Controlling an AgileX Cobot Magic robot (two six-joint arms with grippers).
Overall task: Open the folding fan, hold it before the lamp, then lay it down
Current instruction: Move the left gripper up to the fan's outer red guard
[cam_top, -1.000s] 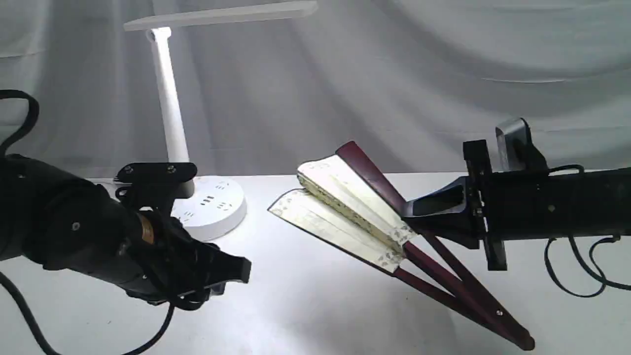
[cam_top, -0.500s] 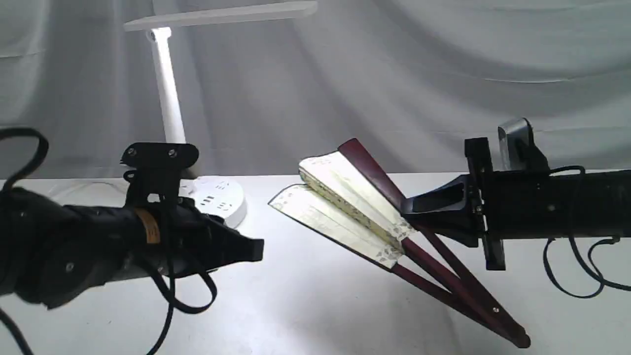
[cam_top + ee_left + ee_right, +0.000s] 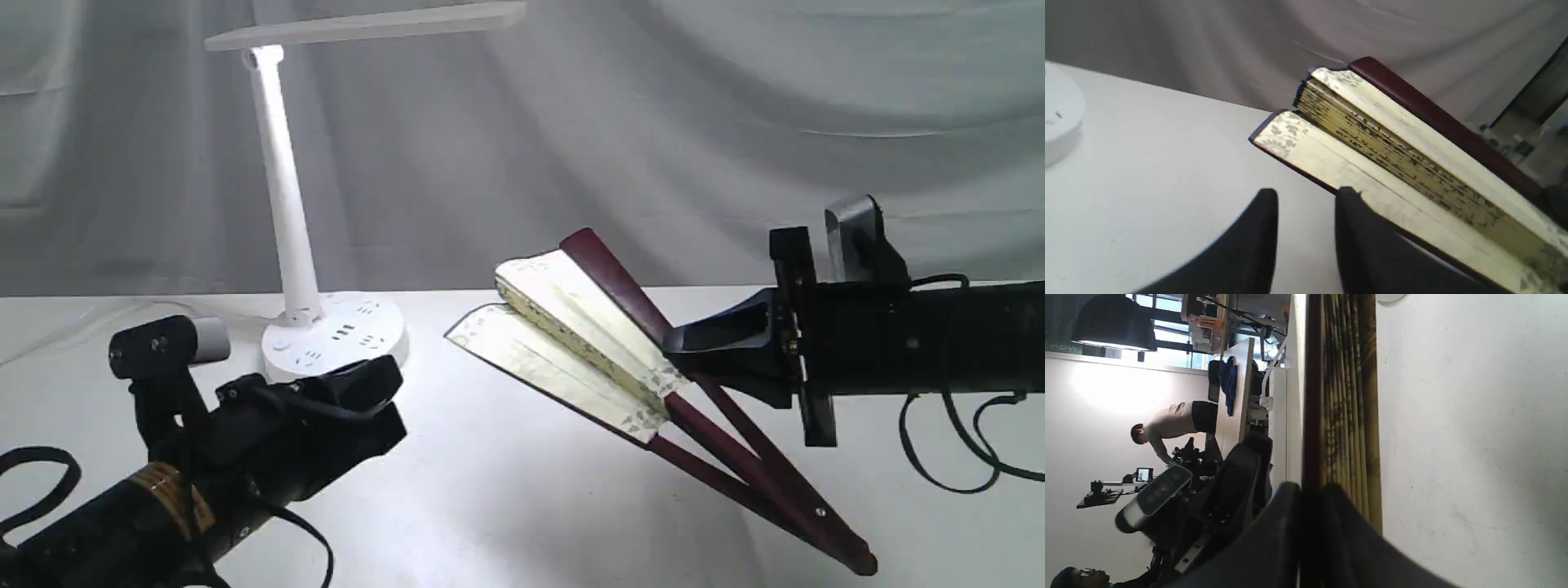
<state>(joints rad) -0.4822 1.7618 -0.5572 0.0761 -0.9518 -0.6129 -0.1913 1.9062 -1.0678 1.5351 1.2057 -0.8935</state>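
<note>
My right jaws are clamping the maroon guard (image 3: 608, 278) of the cream pleated paper folding fan (image 3: 563, 343), holding it tilted, half-spread, over the white bench (image 3: 506, 506), right of centre. My left jaws are hovering narrowly parted, empty, near the white plastic desk lamp (image 3: 282, 204) on the left.

Your folding fan (image 3: 571, 327) shows matt paper and glossy maroon wooden guards. At ten o'clock, your lamp (image 3: 285, 196) looks smooth white plastic.
</note>
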